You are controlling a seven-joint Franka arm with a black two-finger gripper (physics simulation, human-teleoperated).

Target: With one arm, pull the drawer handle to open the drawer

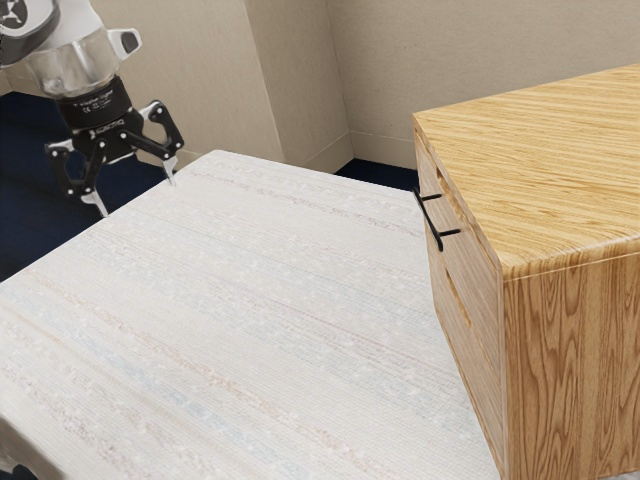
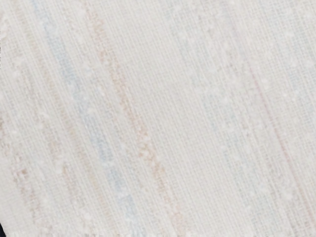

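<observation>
**Open tool hangs over the far table corner, well apart from the drawer handle**

The black two-finger tool (image 1: 137, 197) hangs from the white and grey arm (image 1: 70, 55) at the exterior view's upper left. Its fingers (image 1: 165, 140) are spread wide with nothing between them, and the tips point down. It sits just above the corner of the pale table with a woven, cloth-like surface (image 1: 250, 330).

The light oak wooden cabinet (image 1: 560, 200) stands at the exterior view's right. Its front face is turned toward the exterior view's left, facing across the table. High on that face sits the top drawer (image 1: 455, 245), whose front looks flush with the face around it.

The thin black bar handle (image 1: 432, 222) is mounted on the drawer front near the cabinet's far upper corner. Two short stubs hold the bar off the wood, so it juts out toward the exterior view's left. Its long axis seems to run level along the drawer front, roughly parallel to the cabinet's top edge, though the steep angle makes this hard to judge.

A broad stretch of bare table lies between tool and handle.

In the wrist view, the table's pale surface (image 2: 158, 118) lies beneath the hand, its faint blue and tan streaks running slantwise.
</observation>
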